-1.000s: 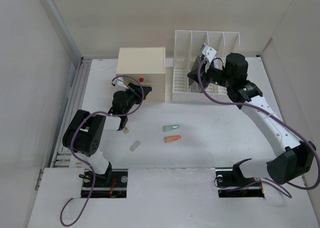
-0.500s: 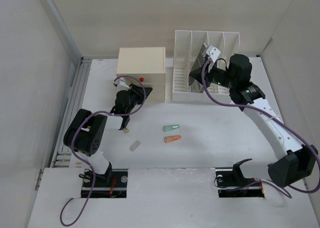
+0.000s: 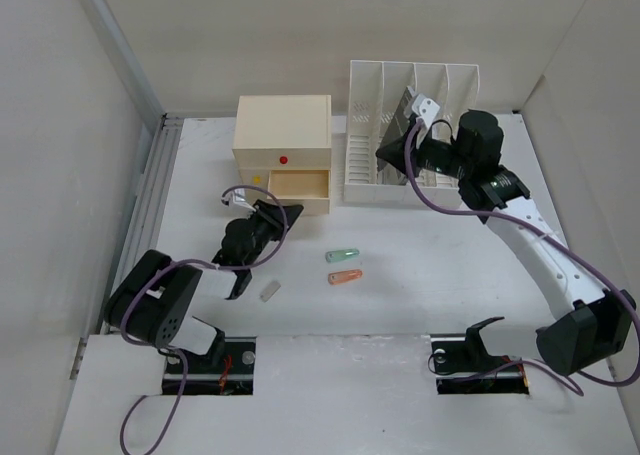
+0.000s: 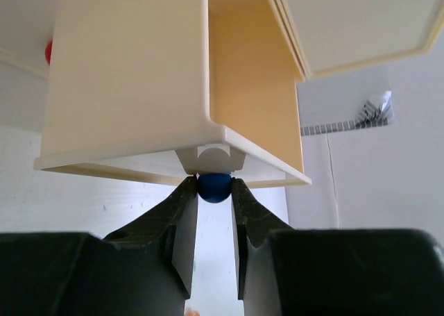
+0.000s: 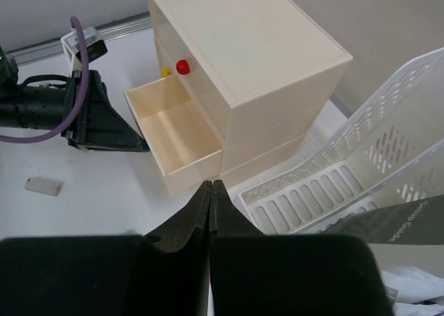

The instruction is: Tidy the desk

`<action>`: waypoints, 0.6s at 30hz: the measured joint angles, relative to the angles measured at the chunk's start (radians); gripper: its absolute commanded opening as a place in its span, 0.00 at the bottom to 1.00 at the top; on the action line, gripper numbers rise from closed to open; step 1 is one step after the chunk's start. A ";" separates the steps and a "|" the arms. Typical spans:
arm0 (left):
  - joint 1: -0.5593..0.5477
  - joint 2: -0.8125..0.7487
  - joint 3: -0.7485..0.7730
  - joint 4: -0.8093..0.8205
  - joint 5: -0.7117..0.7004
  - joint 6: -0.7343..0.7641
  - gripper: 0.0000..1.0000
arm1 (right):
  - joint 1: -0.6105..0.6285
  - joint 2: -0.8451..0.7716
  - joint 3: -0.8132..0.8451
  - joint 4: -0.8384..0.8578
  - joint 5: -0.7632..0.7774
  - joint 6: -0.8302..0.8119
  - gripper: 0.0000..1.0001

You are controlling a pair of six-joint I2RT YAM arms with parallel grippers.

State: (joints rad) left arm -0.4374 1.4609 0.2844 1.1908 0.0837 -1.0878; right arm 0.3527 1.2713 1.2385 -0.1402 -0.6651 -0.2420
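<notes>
The white desk (image 3: 440,255) holds a cream drawer box (image 3: 283,127) at the back. Its lower drawer (image 3: 300,185) is pulled out and looks empty; it also shows in the right wrist view (image 5: 177,132). My left gripper (image 3: 283,211) is shut on the drawer's blue knob (image 4: 214,187), with the jaws (image 4: 214,191) pinching it from both sides. My right gripper (image 3: 385,152) hovers over the white file rack (image 3: 370,165), its jaws (image 5: 211,187) pressed together with nothing seen between them.
A green pen-like item (image 3: 342,255), an orange one (image 3: 345,276) and a small grey block (image 3: 269,291) lie on the desk in front of the drawer box. A dark booklet (image 5: 402,222) leans in the rack. A grey rail (image 3: 150,205) runs along the left edge.
My left gripper has drawn back toward the near edge with the blue knob, and the lower drawer has slid open. The right arm has barely moved.
</notes>
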 measured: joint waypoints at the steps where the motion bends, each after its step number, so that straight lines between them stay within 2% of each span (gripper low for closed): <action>1: -0.005 -0.015 -0.017 0.002 -0.004 -0.002 0.21 | 0.000 -0.001 -0.004 0.003 -0.009 0.001 0.09; 3: -0.011 -0.035 -0.035 -0.001 -0.009 -0.004 0.46 | 0.000 -0.001 -0.011 0.006 -0.032 0.000 0.19; 4: -0.013 -0.041 -0.039 -0.008 -0.008 -0.003 0.59 | 0.000 -0.001 -0.014 0.006 -0.047 -0.003 0.37; 5: -0.015 -0.045 -0.044 -0.016 -0.006 0.002 0.69 | 0.000 -0.001 -0.018 0.007 -0.062 -0.008 0.43; 6: -0.016 -0.050 -0.047 -0.029 -0.006 0.000 0.83 | 0.000 0.000 -0.021 0.006 -0.082 -0.028 0.46; 9: -0.019 -0.085 -0.050 -0.080 -0.005 0.010 0.94 | 0.000 0.024 -0.017 -0.046 -0.164 -0.129 0.49; 13: -0.027 -0.221 -0.053 -0.168 -0.006 0.035 0.95 | 0.027 0.138 0.027 -0.209 -0.238 -0.349 0.44; 14: -0.033 -0.274 -0.054 -0.203 -0.007 0.047 0.91 | 0.045 0.172 0.031 -0.249 -0.237 -0.404 0.42; 16: -0.048 -0.398 -0.056 -0.270 -0.006 0.070 0.64 | 0.092 0.241 0.031 -0.325 -0.220 -0.502 0.39; 17: -0.055 -0.468 -0.056 -0.306 -0.004 0.087 0.40 | 0.120 0.272 0.030 -0.352 -0.202 -0.546 0.39; 18: -0.062 -0.537 -0.056 -0.357 0.000 0.124 0.02 | 0.145 0.297 0.025 -0.370 -0.184 -0.579 0.39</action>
State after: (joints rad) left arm -0.4995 0.9234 0.2283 0.8341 0.0841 -0.9638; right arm 0.4973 1.5681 1.2636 -0.5106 -0.8490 -0.8211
